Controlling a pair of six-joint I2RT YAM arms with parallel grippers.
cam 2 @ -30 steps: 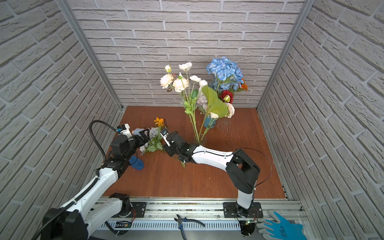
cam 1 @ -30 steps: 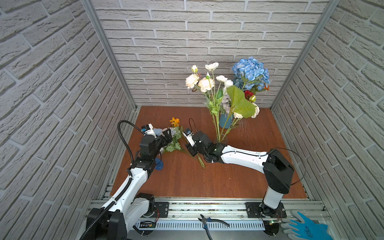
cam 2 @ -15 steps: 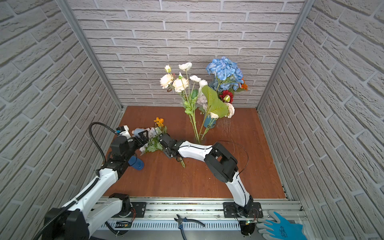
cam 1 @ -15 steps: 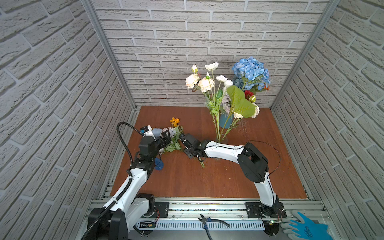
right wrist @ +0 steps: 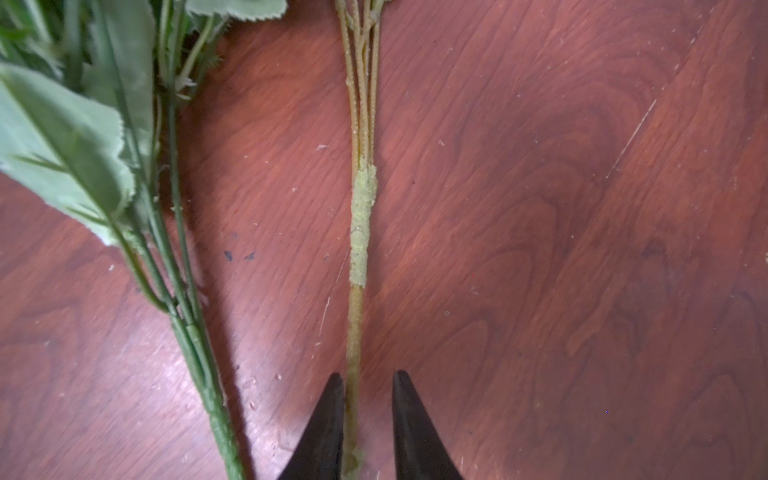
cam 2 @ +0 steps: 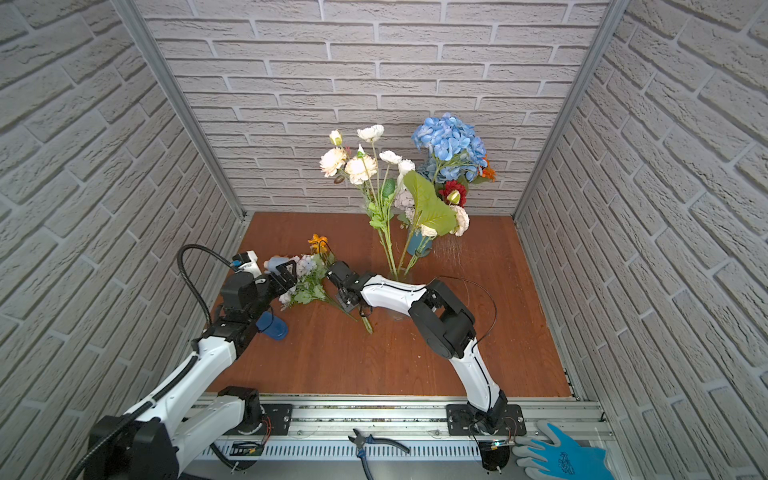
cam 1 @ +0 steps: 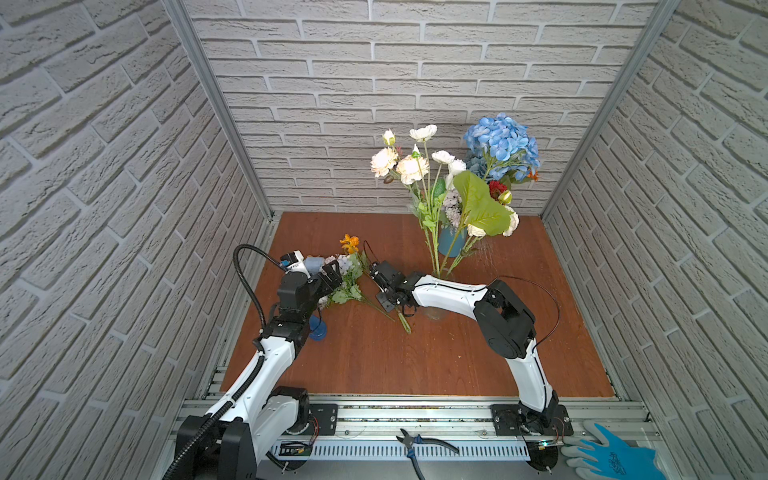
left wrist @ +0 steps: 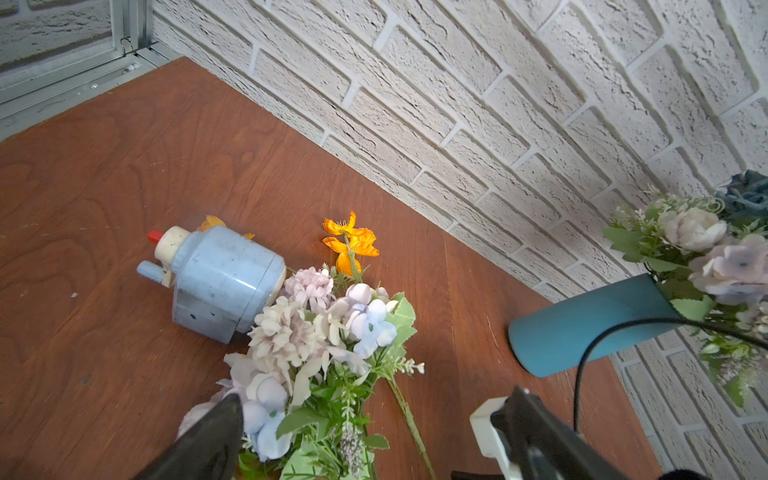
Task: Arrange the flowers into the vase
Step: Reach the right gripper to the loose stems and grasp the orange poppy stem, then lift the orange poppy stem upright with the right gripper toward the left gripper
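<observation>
Flat on the table (right wrist: 540, 249) beside the lilac-white bunch (left wrist: 316, 332), the orange flower's stem (right wrist: 358, 324) lies between the narrow, not-yet-pinching fingers of the right gripper (right wrist: 365, 376), seemingly picked bare for a clean hold, while the left gripper (left wrist: 376, 395) hangs spread wide over the bunch

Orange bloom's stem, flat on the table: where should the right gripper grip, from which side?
Likely best: the single bare stem toward its cut end, from straight above, fingers astride. It lies flat on the table; beyond the pale wrapped joint it splits into thin stalks.

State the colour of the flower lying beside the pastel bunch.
The flower is orange, clearest in the left wrist view.
</observation>
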